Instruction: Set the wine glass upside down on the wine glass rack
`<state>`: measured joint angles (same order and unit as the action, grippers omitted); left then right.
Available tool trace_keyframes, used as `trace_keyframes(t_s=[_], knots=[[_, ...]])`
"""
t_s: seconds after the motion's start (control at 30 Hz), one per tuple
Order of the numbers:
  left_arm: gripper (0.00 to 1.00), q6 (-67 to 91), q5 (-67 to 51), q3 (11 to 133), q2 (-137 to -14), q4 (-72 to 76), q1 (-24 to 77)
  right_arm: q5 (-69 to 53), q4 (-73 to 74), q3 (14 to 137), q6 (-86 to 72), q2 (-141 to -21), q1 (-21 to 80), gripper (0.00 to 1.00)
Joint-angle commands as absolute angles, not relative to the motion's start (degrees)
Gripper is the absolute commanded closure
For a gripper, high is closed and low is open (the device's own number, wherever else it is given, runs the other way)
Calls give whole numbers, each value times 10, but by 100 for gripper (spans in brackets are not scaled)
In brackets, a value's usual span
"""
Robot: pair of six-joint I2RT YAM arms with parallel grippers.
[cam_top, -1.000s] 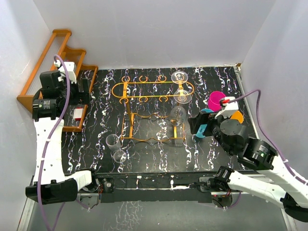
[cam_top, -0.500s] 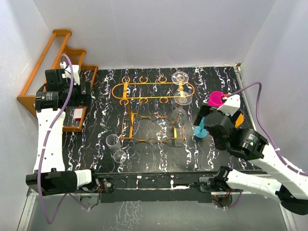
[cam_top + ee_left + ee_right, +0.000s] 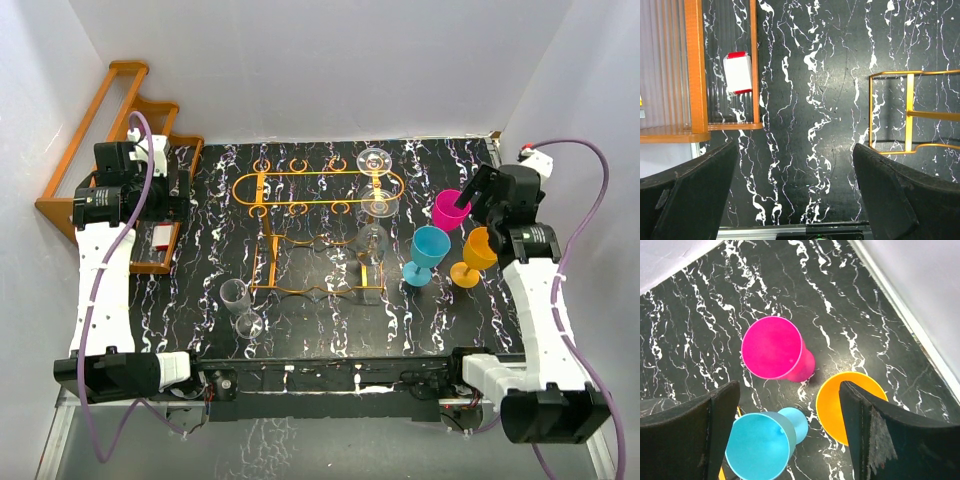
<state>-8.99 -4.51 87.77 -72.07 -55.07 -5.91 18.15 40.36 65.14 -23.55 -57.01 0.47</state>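
The thin orange-gold wire wine glass rack (image 3: 318,187) stands mid-table; part of it shows in the left wrist view (image 3: 910,112). Three clear glasses hang or stand at its right end (image 3: 378,202). A clear wine glass (image 3: 240,305) is on the table in front of the rack's left side. My left gripper (image 3: 172,192) is open and empty at the table's left edge (image 3: 795,200). My right gripper (image 3: 472,197) is open and empty above the pink (image 3: 772,347), blue (image 3: 760,445) and orange (image 3: 845,405) glasses; its midpoint (image 3: 790,432) is closest to the pink one.
A chunky orange wooden rack (image 3: 110,150) leans at the left wall, with a small red-and-white box (image 3: 737,73) on its base. The pink (image 3: 449,209), blue (image 3: 428,250) and orange (image 3: 476,255) glasses stand upright at the right. White walls close the table.
My right arm has swung up and back to the far right, uncovering the blue and orange glasses. My left arm shifted slightly and has since held still.
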Motion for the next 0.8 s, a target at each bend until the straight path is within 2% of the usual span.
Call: trace_keyframes(t_s=[0.0, 0.13, 0.2, 0.4, 0.77], knots=[[3, -96, -65, 900, -712, -572, -63, 54, 337, 696, -175, -619, -34, 22], [3, -87, -75, 891, -711, -571, -63, 75, 334, 710, -161, -660, -50, 46], [3, -86, -76, 888, -713, -569, -62, 77, 331, 713, -159, -680, -63, 51], [3, -88, -103, 898, -714, -575, -62, 85, 332, 723, -137, -744, -85, 49], [3, -84, -127, 885, -717, -573, -63, 43, 299, 710, -140, -788, -88, 51]])
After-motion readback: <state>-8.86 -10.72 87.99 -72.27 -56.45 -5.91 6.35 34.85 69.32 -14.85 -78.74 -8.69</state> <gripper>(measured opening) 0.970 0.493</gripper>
